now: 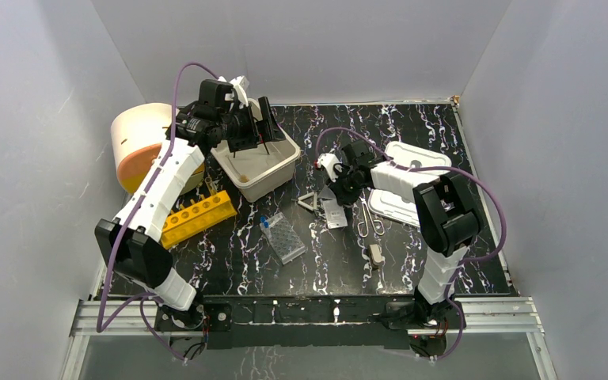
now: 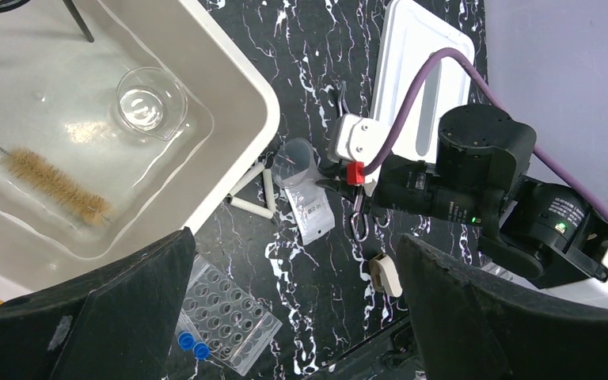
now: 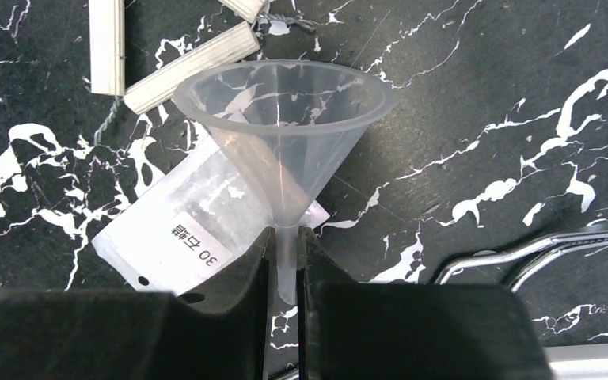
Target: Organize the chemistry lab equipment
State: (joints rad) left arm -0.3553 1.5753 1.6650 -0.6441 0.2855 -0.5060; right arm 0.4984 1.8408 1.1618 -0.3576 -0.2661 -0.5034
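Right wrist: right gripper (image 3: 285, 273) jaws are clenching a clear funnel (image 3: 281, 111) by its stem, seemingly above a packet (image 3: 166, 229); left gripper (image 2: 297, 245) jaws are gaping.

Got a tub (image 1: 263, 180) toward the back-left corner, beaker (image 2: 146, 103) and brush (image 2: 55, 184) in it. Just in front of that, by the left edge, a tube rack (image 1: 199, 217). Right of the rack, mid-table, a well tray (image 1: 287, 240). Behind the tray a triangle (image 3: 190, 67), a packet (image 3: 166, 237) just right of it, funnel (image 3: 285, 103) over the packet. Tongs (image 1: 368, 215) between packet and lid (image 2: 404, 63), lid nearer the right edge.
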